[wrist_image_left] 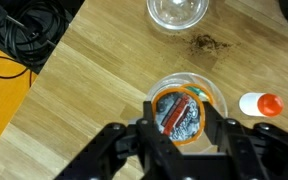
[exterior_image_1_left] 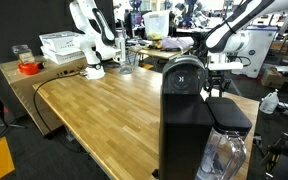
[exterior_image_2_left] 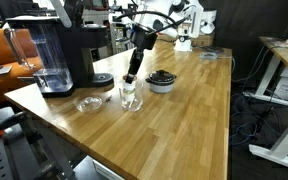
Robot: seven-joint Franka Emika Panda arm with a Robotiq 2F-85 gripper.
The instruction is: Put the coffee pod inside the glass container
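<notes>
On your bench, the glass container stands between a dish and a bowl, with the coffee machine beyond the dish. Your gripper hangs above the container, and in the wrist view the coffee pod lies within its rim.

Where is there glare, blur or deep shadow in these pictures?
In the wrist view the gripper near the lens looks soft, while the glass container glints around the coffee pod; in an exterior view the coffee machine is a dark block in the foreground; in an exterior view the table has patches of glare.
</notes>
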